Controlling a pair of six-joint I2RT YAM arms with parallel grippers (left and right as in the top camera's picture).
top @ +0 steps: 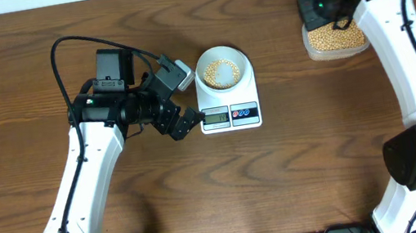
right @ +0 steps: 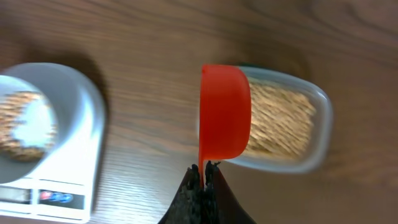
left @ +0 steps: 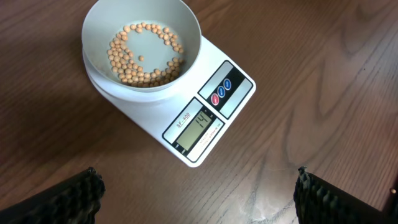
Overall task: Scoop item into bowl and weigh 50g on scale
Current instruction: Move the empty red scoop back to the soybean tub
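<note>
Two pincers: one gripping, one wide.
My right pincer (right: pixel 204 169) pinches the red scoop (right: pixel 225 112) by its handle, cup over the clear container (right: pixel 320 134) just beyond. My left pincer (top: pixel 189 122) gapes, and just ahead sits the scale (left: pixel 233 84), carrying the bowl (left: pixel 186 31) of beans (left: pixel 134 71).

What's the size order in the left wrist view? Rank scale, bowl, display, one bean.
1. Scale, though partly covered.
2. Bowl, which sits higher and nearer the camera, so it's close to the scale.
3. Display.
4. Bean.

Robotics lab: wooden table (top: pixel 300 177), two arms (top: pixel 77 182)
</note>
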